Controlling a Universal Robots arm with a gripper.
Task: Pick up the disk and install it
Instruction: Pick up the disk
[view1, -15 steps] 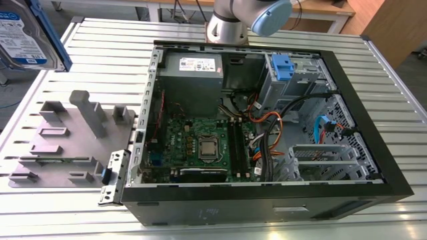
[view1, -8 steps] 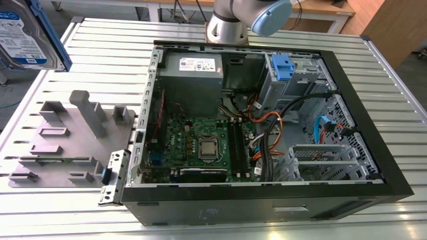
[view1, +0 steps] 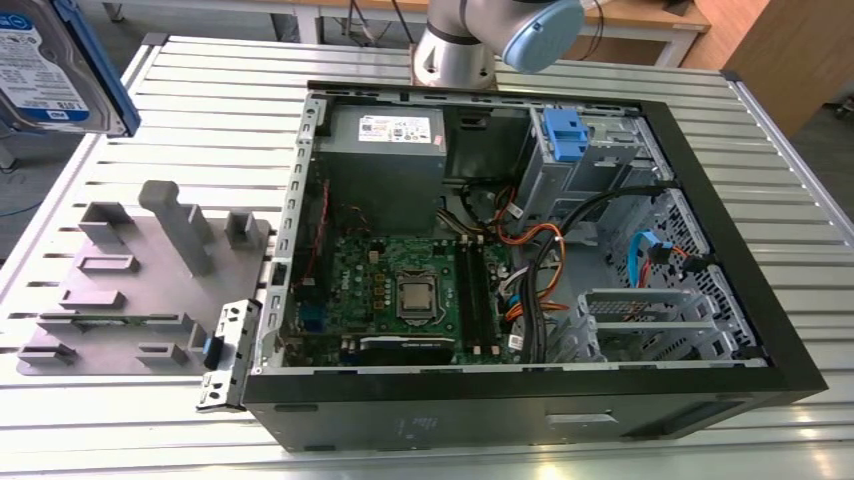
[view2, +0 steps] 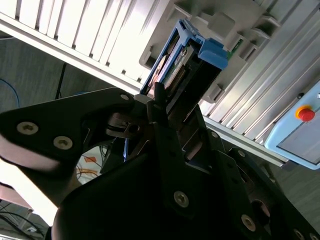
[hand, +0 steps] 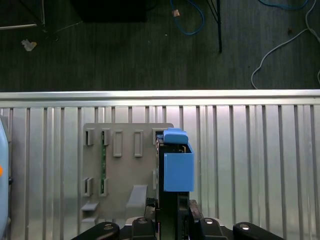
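- Gripper (view2: 175, 111) is clamped on the disk (view2: 181, 70), its black fingers pressed against the two flat faces at one end. Nothing else is in its hold.
- The disk's long axis runs straight out from the fingers, so its whole free length lies ahead of the gripper.
- The blue tab (hand: 178, 170) caps the far end, pointing away from the wrist.
- In the first wrist view the disk is seen edge-on, a thin slab with blue rails along its sides.
- It hangs in the air, touching nothing but the fingers.
- Below it in the first wrist view lies the grey fixture (hand: 125, 150) on the slatted table (hand: 250, 150), with the disk over the fixture's edge and well above it.
- In the exterior view the disk shows at the upper corner on the exterior view's left, label face towards the camera, well above the table.
- The open case (view1: 467, 412) lies well apart from the disk, towards the exterior view's right, so I judge the disk picked up but not yet installed.
- Inside the case, a blue clip (view1: 561, 135) stands near the back wall, beside the power supply (view1: 387, 150).
- The arm (view1: 461, 45) stands behind the case.
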